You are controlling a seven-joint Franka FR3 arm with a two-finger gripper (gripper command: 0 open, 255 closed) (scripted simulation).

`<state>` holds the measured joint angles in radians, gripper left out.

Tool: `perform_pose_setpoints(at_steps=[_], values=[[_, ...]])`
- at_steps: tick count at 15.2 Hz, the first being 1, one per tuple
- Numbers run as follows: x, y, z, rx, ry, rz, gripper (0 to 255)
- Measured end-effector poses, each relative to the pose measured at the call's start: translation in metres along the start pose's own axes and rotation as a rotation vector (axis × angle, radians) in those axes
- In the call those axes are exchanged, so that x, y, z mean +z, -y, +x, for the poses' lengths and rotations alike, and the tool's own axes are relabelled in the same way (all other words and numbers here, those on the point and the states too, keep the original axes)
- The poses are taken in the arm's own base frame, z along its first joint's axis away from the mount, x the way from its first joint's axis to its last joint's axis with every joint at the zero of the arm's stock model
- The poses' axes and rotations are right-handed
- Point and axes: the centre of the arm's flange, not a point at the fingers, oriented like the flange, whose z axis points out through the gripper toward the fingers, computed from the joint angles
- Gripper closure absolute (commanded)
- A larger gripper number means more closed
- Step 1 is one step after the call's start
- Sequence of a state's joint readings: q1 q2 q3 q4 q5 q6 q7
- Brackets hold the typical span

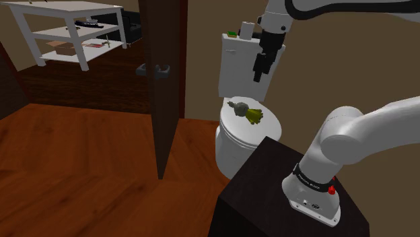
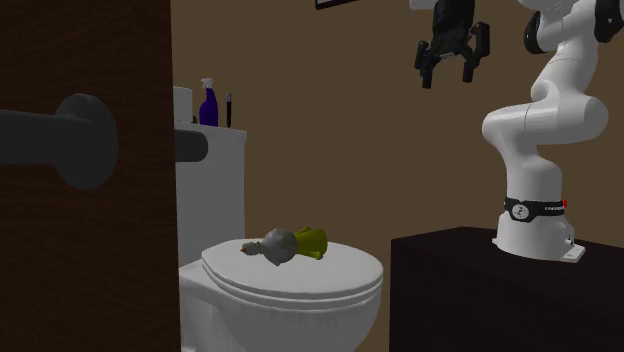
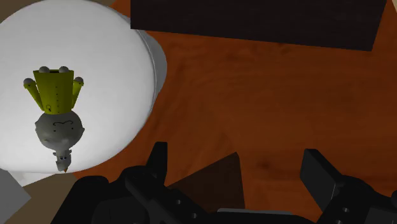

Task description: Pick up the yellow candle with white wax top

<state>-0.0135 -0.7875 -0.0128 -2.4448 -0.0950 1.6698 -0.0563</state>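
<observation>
Grasp not yet made: fingers [image 3: 321, 175] of black gripper [image 2: 446, 72] apart, empty, high above yellow grey-topped candle [image 3: 57, 108] lying on white toilet lid [image 3: 118, 70]; descent, closing, lift remain.

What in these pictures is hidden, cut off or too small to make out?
- Shoulder view: the small items on the toilet tank are too small to name.
- Second exterior view: the door hides part of the toilet tank.
- Wrist view: the bottom edge cuts off the base of the gripper; the underside of the candle lies against the lid.
</observation>
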Motion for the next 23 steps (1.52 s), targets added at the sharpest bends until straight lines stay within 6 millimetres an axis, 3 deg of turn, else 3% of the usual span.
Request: perform_pose_setpoints(at_steps=[2,5,23], values=[[0.004,-0.004,0.002,0.0,-0.001,0.0,0],[0.027,-0.026,0.013,0.0,-0.005,0.001,0],[0.187,-0.175,0.098,-0.001,-0.044,0.005,0]])
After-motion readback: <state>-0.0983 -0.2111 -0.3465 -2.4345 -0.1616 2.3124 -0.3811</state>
